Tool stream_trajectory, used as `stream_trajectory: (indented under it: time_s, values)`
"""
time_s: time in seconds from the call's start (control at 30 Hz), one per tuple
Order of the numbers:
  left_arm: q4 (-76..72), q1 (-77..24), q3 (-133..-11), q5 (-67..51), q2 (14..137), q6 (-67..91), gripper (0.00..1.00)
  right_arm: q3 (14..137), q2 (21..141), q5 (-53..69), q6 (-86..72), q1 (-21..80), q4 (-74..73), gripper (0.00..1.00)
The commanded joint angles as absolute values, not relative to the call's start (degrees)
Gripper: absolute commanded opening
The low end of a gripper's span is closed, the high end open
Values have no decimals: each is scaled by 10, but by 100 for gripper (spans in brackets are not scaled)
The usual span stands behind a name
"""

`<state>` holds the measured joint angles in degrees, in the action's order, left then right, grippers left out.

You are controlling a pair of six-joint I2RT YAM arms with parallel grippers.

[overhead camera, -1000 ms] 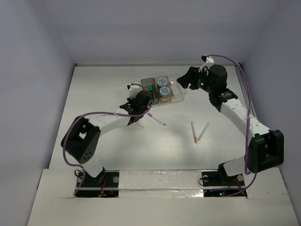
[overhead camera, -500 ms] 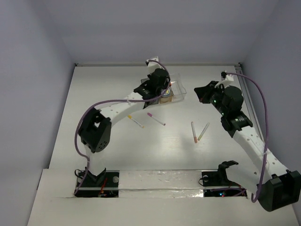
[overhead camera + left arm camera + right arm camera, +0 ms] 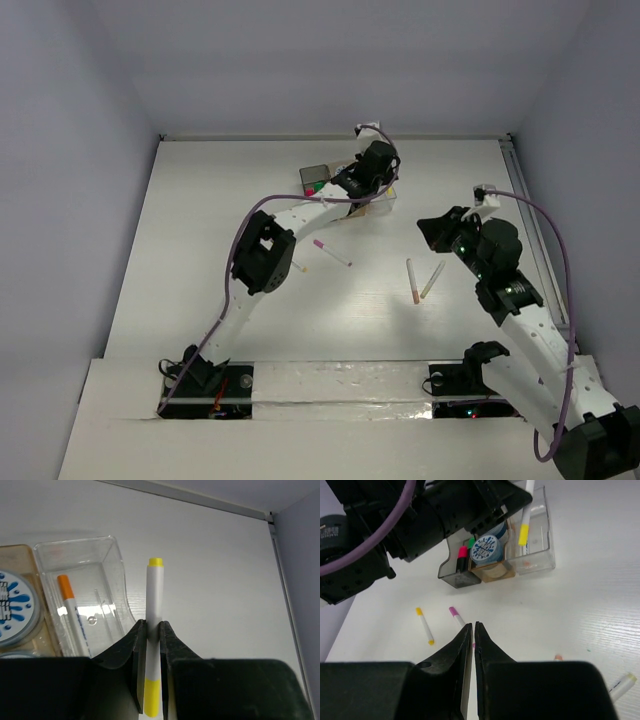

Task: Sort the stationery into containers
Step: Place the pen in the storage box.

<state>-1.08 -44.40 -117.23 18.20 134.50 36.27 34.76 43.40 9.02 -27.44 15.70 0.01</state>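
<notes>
The bench (image 3: 200, 220) is matt white and faintly grained. On it stand the bins (image 3: 492, 572), three thin-walled glossy plastic boxes with rounded corners, joined in a row.

The left tool (image 3: 152, 628) hangs over that row, clamped on a pen (image 3: 155, 590) at mid-barrel. The clear bin (image 3: 111, 550) sits just left of its fingers and the amber bin (image 3: 22, 550) further left. The right tool (image 3: 472, 630) hovers well apart from the bins, its fingers all but together on nothing.

Two flat round rolls (image 3: 484, 550) lie in the amber bin. An orange-capped pen (image 3: 70, 610) lies in the clear one.

The held pen is a slim white round stick, yellow at both ends. It is probably very light, stiff and slick (a smooth barrel can swivel between flat fingers), so a hold near the middle looks right. Ahead of the right tool a yellow pen (image 3: 425, 626) and a magenta pen (image 3: 456, 614) lie loose on the bench, and they should handle the same way.
</notes>
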Motion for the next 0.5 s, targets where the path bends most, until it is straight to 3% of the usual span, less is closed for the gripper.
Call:
stream_trajectory:
  time_s: [0.0,0.47]
  values:
    - [-15,-446,-1243,191,1358,366,0,337,424,112,-274,154,18,12]
    - [-45,-428,-1215,221,1376,391,0,321,410,110,-273,154,26,14]
